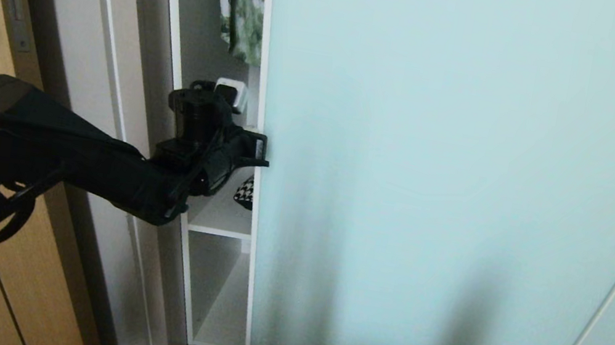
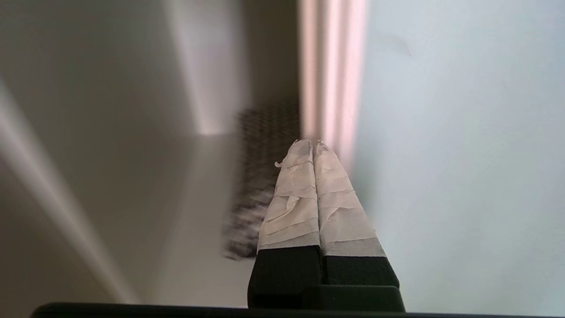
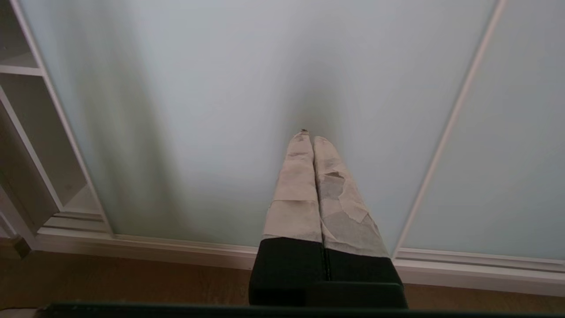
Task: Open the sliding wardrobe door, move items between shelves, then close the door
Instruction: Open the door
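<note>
We judged the left gripper, fingers pressed together against the sliding wardrobe door frame, might slip off sideways.

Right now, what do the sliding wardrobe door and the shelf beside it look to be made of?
The sliding wardrobe door looks like frosted glass, pale aqua and matte: it blurs shadows and shows nothing behind. Its thin edge frame looks like pale metal, though painted plastic is possible. The shelf looks like smooth white laminate board with a thin front edge.
</note>
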